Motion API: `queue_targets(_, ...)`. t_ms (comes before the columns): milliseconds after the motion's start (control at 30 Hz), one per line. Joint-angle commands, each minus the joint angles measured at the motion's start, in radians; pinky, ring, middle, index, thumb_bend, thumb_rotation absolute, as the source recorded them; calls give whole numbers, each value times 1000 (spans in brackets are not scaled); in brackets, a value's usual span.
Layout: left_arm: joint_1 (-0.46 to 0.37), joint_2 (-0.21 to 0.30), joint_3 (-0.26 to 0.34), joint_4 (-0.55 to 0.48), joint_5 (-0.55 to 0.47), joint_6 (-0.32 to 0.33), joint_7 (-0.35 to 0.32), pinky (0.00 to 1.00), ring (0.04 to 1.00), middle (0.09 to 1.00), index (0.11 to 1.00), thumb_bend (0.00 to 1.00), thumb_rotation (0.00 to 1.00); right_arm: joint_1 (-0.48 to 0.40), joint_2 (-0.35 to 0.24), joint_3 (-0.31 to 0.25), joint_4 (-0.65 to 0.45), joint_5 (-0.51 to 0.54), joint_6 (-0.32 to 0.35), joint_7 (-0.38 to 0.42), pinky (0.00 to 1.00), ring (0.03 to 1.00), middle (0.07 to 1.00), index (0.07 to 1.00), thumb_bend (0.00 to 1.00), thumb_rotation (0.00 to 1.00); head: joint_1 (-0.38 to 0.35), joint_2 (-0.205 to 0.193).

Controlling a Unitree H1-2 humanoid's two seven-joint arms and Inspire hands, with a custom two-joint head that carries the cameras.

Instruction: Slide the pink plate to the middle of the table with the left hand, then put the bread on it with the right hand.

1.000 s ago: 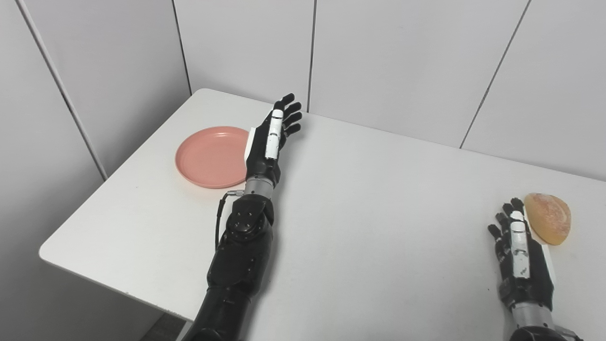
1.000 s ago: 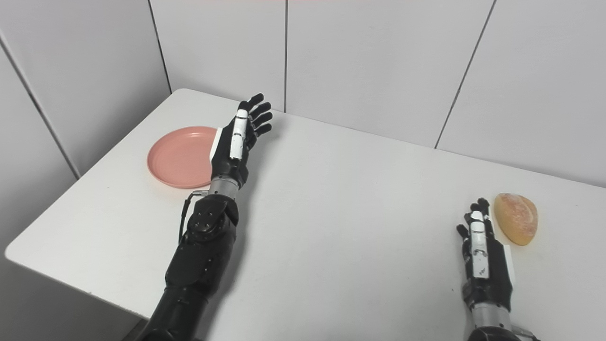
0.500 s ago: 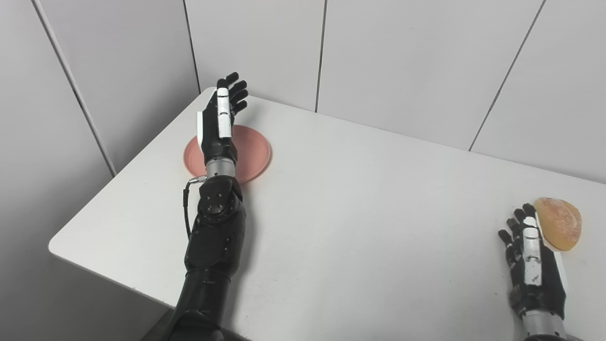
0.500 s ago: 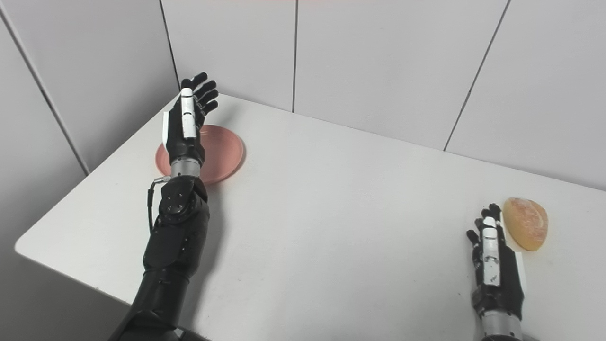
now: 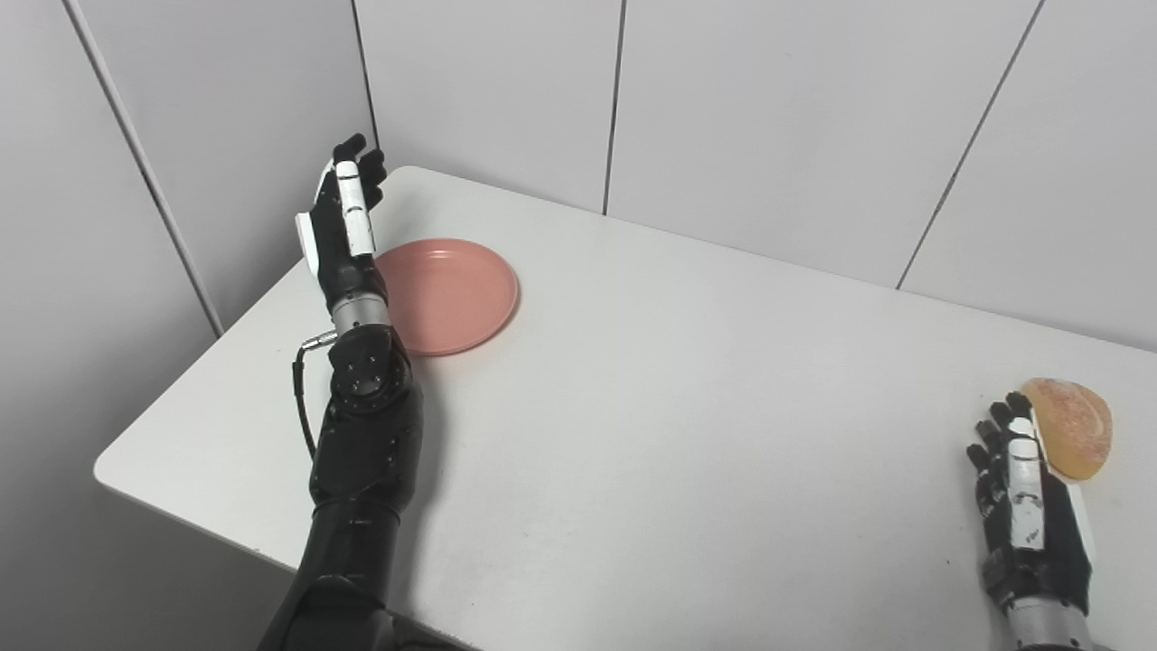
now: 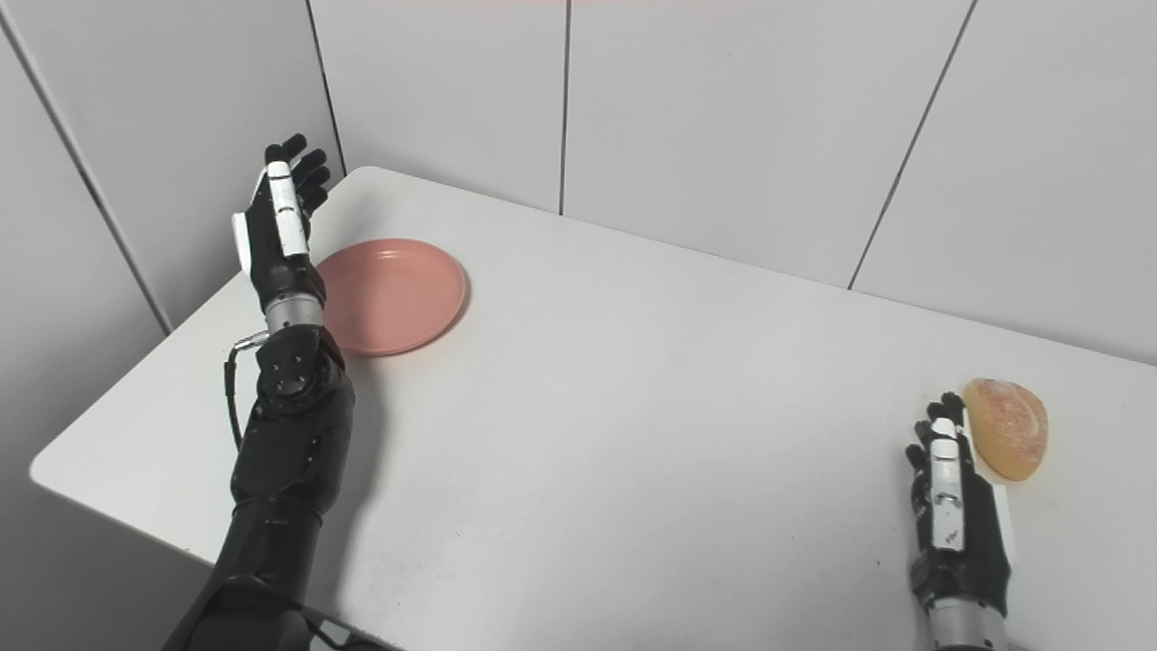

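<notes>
- Hovering at the tabletop's (image 5: 687, 389) far-left corner, left hand (image 5: 342, 226) is raised upright, fingers (image 6: 298, 163) extended and slightly spread, grasping nothing.
- Left hand sits on the outer (left) side of the pink plate (image 5: 447, 294); its wrist overlaps the plate's left rim in both views, so can't tell for sure whether it touches the rim or hangs just above it.
- Pink plate lies flat on the tabletop in the far-left area, near the back corner, well off the middle; nothing on it.
- Left forearm comes up from the bottom edge, crossing the tabletop's near-left edge; a thin cable loops at the wrist joint.
- Right hand (image 6: 956, 524) is low at the near-right of the tabletop, fingers straight and pointing away from the robot, released, holding nothing.
- Bread (image 6: 1007, 438), a rounded golden-brown roll, rests on the tabletop at the right, just beside the right hand's fingertips on their outer side; contact looks like none or barely, hard to say from this angle.
- Bread and pink plate are well apart, at opposite ends of the tabletop; wide bare white surface between them.
- White wall panels with dark seams stand behind and to the left of the tabletop.
</notes>
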Motion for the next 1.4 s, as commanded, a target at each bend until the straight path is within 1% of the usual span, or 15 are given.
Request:
queue_targets(0, -25, 32, 5, 5, 7, -45, 9, 836, 802, 783, 784, 590, 1000, -19, 0, -6, -39, 13, -2, 4, 1000, 1000, 1000, 1000, 523, 918, -1, 1)
queue_targets(200, -18, 49, 10, 60, 13, -51, 27, 817, 788, 773, 776, 590, 1000, -16, -1, -4, -50, 16, 3, 4, 1000, 1000, 1000, 1000, 524, 919, 0, 2)
queue_targets(300, -15, 54, 9, 81, 8, -47, 26, 825, 791, 778, 780, 581, 1000, -16, -1, -2, -57, 12, 4, 2, 1000, 1000, 1000, 1000, 506, 938, 1, 3)
queue_targets(400, -14, 54, 10, 100, -2, -27, 26, 820, 792, 780, 781, 581, 1000, -16, -3, -1, -61, 8, 8, 2, 1000, 1000, 1000, 1000, 505, 939, 1, 3)
queue_targets(533, -15, 51, 14, 120, -33, 9, 15, 839, 804, 788, 789, 594, 1000, -17, 0, -5, -66, 17, 12, 4, 1000, 1000, 1000, 1000, 504, 939, 2, 2)
queue_targets(600, -14, 52, 13, 127, -45, 18, 11, 854, 817, 801, 803, 586, 1000, -17, 2, -7, -68, 20, 14, 1, 1000, 1000, 1000, 1000, 516, 920, 2, 2)
queue_targets(700, -16, 48, 12, 138, -62, 18, 3, 851, 815, 801, 803, 586, 1000, -16, 9, -8, -78, 20, 18, -7, 1000, 1000, 1000, 1000, 489, 916, 1, 1)
queue_targets(767, -15, 49, 3, 145, -64, 21, -4, 851, 816, 800, 798, 588, 1000, -16, 8, -7, -80, 22, 15, -5, 1000, 1000, 1000, 1000, 487, 906, 3, 1)
queue_targets(900, -12, 54, -23, 163, -44, 21, -14, 841, 818, 802, 794, 580, 1000, -14, 6, -5, -87, 15, 21, -8, 1000, 1000, 1000, 1000, 519, 894, 1, 4)
queue_targets(1000, -14, 55, -49, 178, -21, 25, -13, 818, 807, 796, 788, 585, 1000, -14, 6, -4, -89, 16, 17, -5, 1000, 1000, 1000, 1000, 503, 914, 1, 5)
queue_targets(1167, -22, 45, -71, 196, -32, 33, -22, 823, 814, 804, 794, 605, 1000, -14, 7, -4, -102, 18, 41, -9, 1000, 1000, 1000, 1000, 486, 929, 1, 6)
queue_targets(1267, -23, 32, -82, 178, -52, 65, -40, 846, 829, 817, 809, 608, 1000, -15, 8, -6, -104, 15, 41, -12, 1000, 1000, 1000, 1000, 491, 925, 1, 10)
queue_targets(1367, -34, 16, -72, 165, -118, 117, -74, 863, 843, 829, 817, 620, 1000, -17, 10, -9, -102, 22, 35, -10, 1000, 1000, 1000, 1000, 478, 917, -2, 8)
